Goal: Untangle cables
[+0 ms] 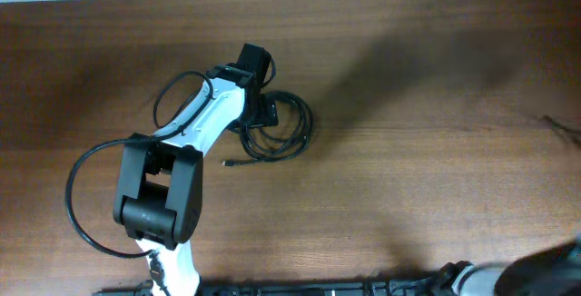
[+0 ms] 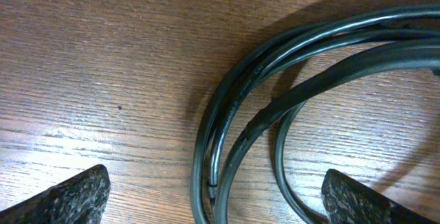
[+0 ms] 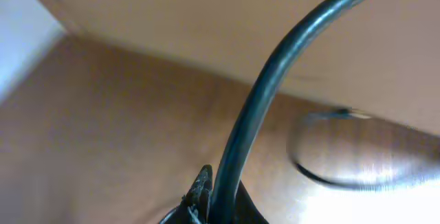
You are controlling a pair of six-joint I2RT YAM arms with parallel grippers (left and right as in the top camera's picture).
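The cables (image 1: 281, 131) lie as a black coil on the wooden table, left of its middle, and one small plug end (image 1: 227, 162) trails out to the left. My left gripper (image 1: 258, 107) hangs right over the coil's left side. In the left wrist view it (image 2: 220, 200) is open, with several cable strands (image 2: 240, 114) lying between its two fingertips and untouched by them. My right gripper (image 3: 223, 196) is shut on one black cable (image 3: 275, 80) that arcs up and away from the jaws. A blurred loop (image 3: 344, 176) lies on the table behind it.
The left arm's own thick black wires (image 1: 77, 196) loop out to its left. The right arm (image 1: 508, 278) shows only at the bottom right edge. A thin black cord (image 1: 561, 126) lies at the table's right edge. A pale wall borders the far edge.
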